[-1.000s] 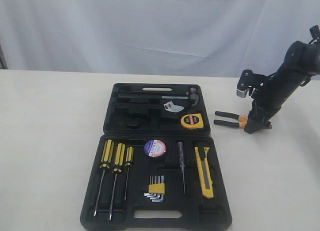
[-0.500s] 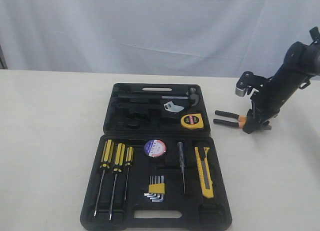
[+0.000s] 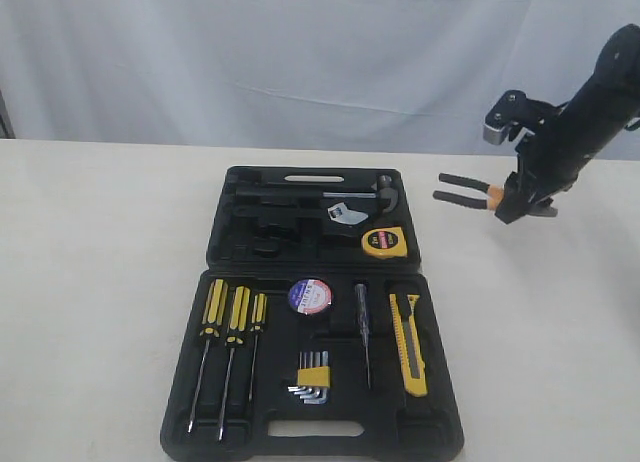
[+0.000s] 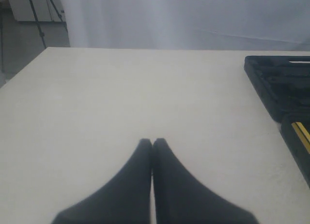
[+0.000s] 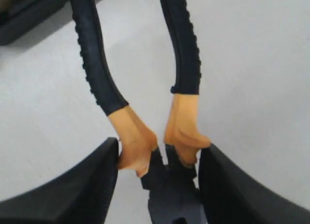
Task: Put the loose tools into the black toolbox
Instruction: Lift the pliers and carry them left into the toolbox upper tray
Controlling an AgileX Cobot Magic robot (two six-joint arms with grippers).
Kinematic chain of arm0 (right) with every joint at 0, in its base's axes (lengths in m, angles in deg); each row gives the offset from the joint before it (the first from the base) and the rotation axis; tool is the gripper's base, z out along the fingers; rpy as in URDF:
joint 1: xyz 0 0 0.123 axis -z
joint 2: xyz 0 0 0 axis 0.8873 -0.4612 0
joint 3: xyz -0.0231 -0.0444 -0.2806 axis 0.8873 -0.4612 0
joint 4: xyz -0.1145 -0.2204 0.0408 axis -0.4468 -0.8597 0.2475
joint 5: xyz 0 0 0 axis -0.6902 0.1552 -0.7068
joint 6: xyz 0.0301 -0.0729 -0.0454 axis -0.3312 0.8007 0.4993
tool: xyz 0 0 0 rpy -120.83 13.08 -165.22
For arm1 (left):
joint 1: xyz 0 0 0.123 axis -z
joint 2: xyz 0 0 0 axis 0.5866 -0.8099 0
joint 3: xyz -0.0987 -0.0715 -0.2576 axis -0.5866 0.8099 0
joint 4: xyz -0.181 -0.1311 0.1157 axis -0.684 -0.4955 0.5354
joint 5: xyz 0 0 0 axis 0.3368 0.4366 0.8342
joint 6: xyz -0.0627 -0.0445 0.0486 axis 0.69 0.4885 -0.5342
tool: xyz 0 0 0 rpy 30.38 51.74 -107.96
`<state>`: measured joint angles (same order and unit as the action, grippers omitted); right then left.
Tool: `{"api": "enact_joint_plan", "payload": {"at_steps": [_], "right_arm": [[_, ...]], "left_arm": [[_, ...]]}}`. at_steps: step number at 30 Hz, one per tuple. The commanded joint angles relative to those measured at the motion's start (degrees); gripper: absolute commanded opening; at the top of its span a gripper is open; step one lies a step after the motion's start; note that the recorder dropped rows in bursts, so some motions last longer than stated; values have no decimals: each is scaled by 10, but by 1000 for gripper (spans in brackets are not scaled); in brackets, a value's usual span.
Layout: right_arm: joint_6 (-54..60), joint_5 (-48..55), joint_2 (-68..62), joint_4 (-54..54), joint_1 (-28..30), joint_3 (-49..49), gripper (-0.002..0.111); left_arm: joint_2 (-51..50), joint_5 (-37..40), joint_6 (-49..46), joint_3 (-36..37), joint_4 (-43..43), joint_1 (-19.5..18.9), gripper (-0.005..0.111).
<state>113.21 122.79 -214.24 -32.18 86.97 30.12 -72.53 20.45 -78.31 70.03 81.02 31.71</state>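
Observation:
The black-and-orange-handled pliers (image 3: 463,190) hang in the air to the right of the open black toolbox (image 3: 218,244), handles pointing toward it. My right gripper (image 3: 517,208) is shut on them near the orange collars (image 5: 138,139), both fingers pressing the head. Inside the toolbox lie the yellow tape measure (image 3: 385,243), the black tape roll (image 3: 310,296) with a blue-white label and the yellow-and-black utility knife (image 3: 408,344). My left gripper (image 4: 152,141) is shut with nothing in it, low over bare table left of the toolbox (image 4: 276,83); the exterior view does not show it.
Three yellow-black screwdrivers (image 3: 232,322), a hex key set (image 3: 312,377), a slim tester (image 3: 363,327) and a hammer (image 3: 350,194) fill other toolbox slots. A white curtain hangs behind the cream table (image 3: 100,262).
My right gripper closed on the pliers where they lay on the table, then raised them clear of the surface. The left gripper and the toolbox contents stayed put.

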Motion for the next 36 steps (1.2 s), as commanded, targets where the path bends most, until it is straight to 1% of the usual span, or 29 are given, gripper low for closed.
{"api": "enact_joint_plan", "payload": {"at_steps": [1,5,11,13,15,22,26,29,36], "right_arm": [[-8,0,31,20,-34,1,0],[-33,-21,34,11,-94,1,0],[-79,-89,31,-23,-194,3,0],[-91,-85,20,-22,-213,18,0],[-103,-57,-4,-22,-231,52,0],[-114,47,-97,-22,-274,204,0],[-122,58,-132,-21,-295,257,0],[-132,60,-149,-21,-302,274,0],[-132,63,-177,-7,-303,274,0]], "left_arm": [[1,-3,3,1,0,3,0],[1,-3,3,1,0,3,0],[1,-3,3,1,0,3,0],[1,-3,3,1,0,3,0],[1,-3,3,1,0,3,0],[1,-3,3,1,0,3,0],[1,-3,3,1,0,3,0],[1,-3,3,1,0,3,0],[1,-3,3,1,0,3,0]]}}
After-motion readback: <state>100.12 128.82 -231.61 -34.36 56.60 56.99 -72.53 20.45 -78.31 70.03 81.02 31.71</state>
